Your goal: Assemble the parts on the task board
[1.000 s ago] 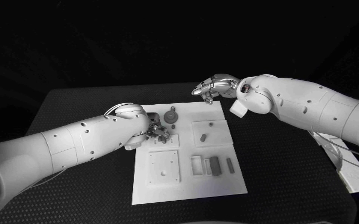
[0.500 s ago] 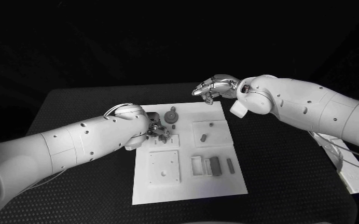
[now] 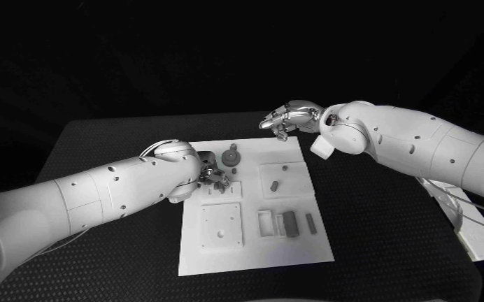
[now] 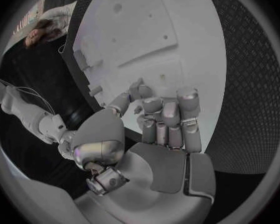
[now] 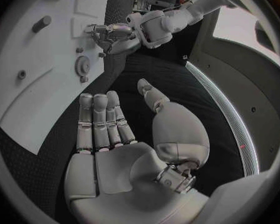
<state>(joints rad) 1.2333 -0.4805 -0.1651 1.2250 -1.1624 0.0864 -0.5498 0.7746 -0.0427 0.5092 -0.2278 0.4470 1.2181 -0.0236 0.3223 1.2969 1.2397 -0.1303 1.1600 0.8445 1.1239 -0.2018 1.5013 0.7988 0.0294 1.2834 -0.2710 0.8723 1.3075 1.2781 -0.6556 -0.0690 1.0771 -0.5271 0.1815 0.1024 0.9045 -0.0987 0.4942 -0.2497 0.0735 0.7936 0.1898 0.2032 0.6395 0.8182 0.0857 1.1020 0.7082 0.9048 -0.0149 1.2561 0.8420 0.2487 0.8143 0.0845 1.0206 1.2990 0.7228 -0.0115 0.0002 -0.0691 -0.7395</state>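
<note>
In the head view the white task board point(image 3: 252, 204) lies at the centre of the black table point(image 3: 101, 246), grey parts point(image 3: 289, 222) lying in its lower right. The left hand point(image 3: 210, 174) sits over the board's upper left and hides what lies beneath it, while the right hand point(image 3: 287, 118) hangs above the board's top edge, holding nothing. In the left wrist view the left hand's fingers point(image 4: 171, 119) curl together over the board, though I cannot tell whether they pinch anything; in the right wrist view the right hand's fingers point(image 5: 99, 122) lie straight and pressed side by side, thumb apart, with a round toothed part point(image 5: 82, 65) on the board at middle left.

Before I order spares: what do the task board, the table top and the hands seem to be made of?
Task board: matte white, probably plastic, with crisp moulded recesses. Table: black, finely dotted surface, perhaps a textured mat. Left hand and right hand: silver with soft highlights, metal or metallic-coated plastic; I cannot tell which.
</note>
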